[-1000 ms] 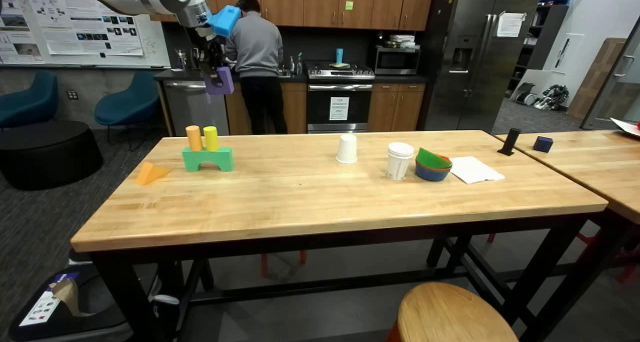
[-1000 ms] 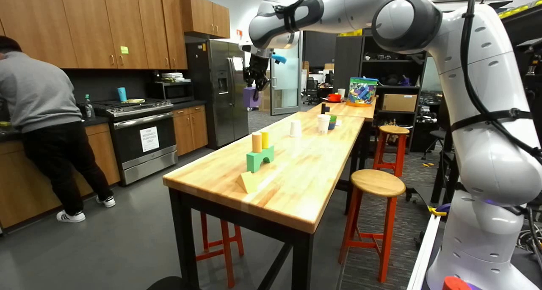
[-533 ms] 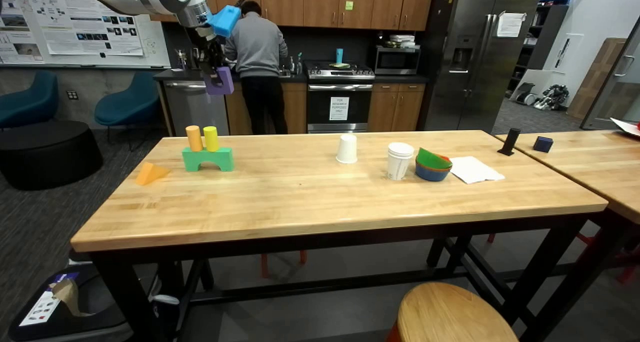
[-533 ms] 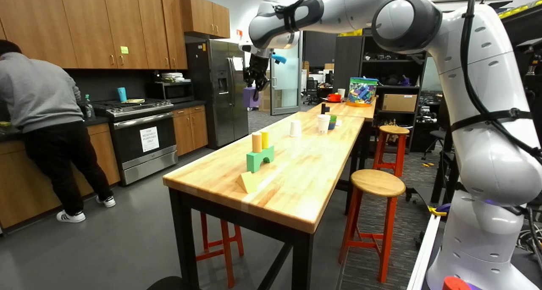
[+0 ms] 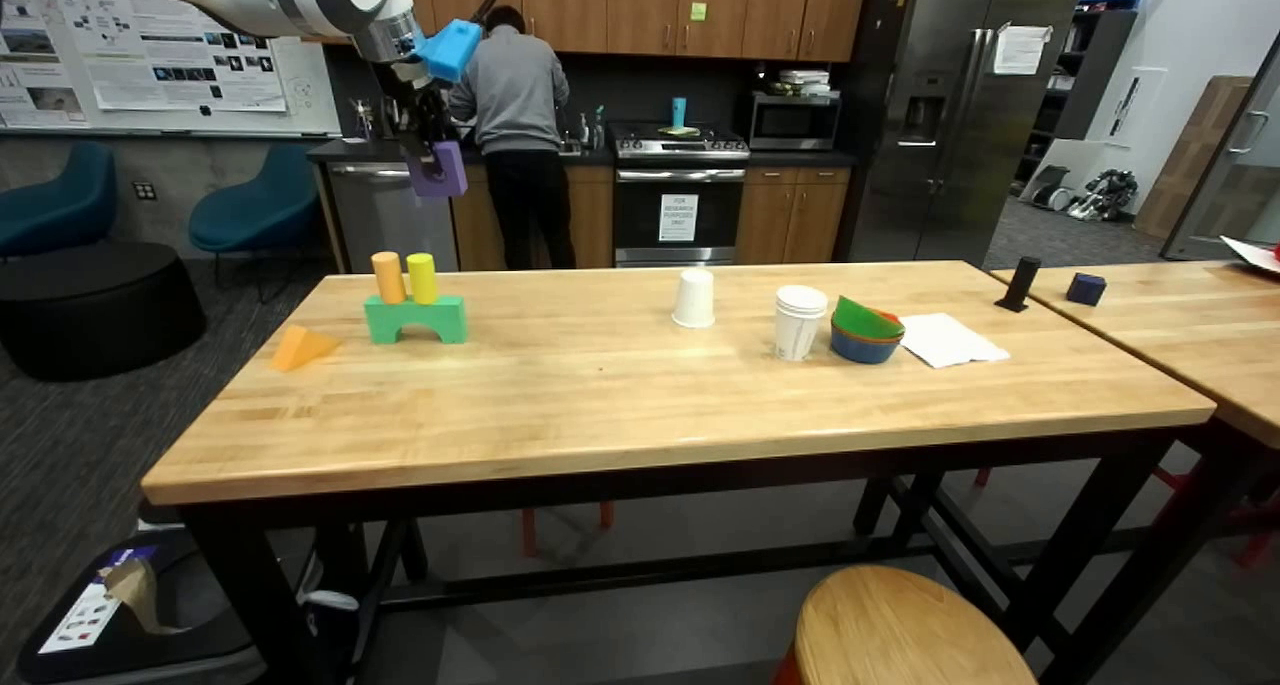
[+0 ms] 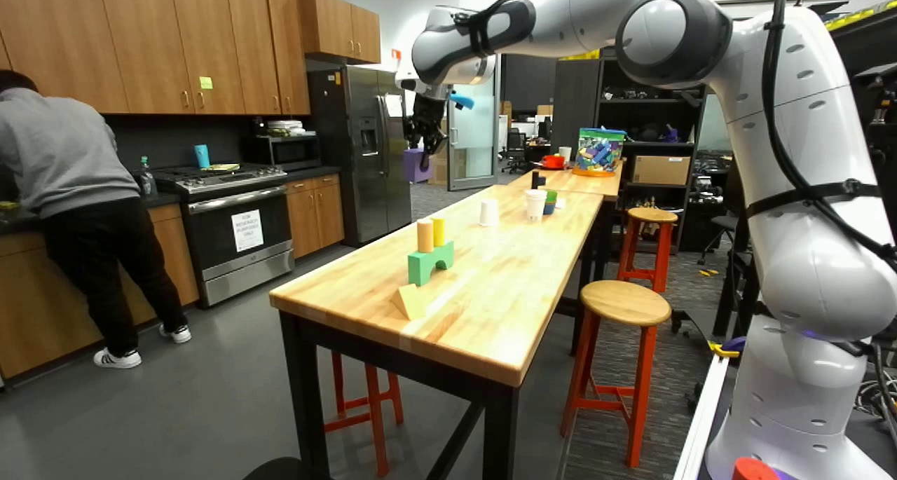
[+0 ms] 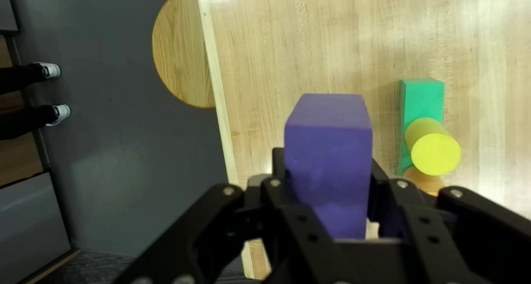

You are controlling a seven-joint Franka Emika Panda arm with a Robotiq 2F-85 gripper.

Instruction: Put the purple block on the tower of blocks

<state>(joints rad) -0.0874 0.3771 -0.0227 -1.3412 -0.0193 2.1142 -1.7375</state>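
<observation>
Two upright pieces, an orange cylinder (image 5: 389,278) and a yellow cylinder (image 5: 423,279), stand on a green arch (image 5: 416,312), and together they form our tower of blocks (image 6: 431,257), resting on the counter (image 5: 600,405); our gripper (image 7: 327,168) clamps the purple block (image 7: 329,170) by its sides, up in the air and not yet touching the tower; in the wrist view the tower lies between 2 and 3 o'clock of the block, while in both exterior views it sits near 6 o'clock, below it; we judge the step in hand to be the carry, and we would do it high, travelling toward that 2-to-3 o'clock side before any real lowering; both cylinder tops look about level, so we should aim for the block to bridge the pair, its middle over the gap between them; its underside we cannot make out; a sideways brush could topple those round supports, so the descent wants to be straight, slow and level; once the weight rests on both, we would loosen the grip evenly and lift straight up.
</observation>
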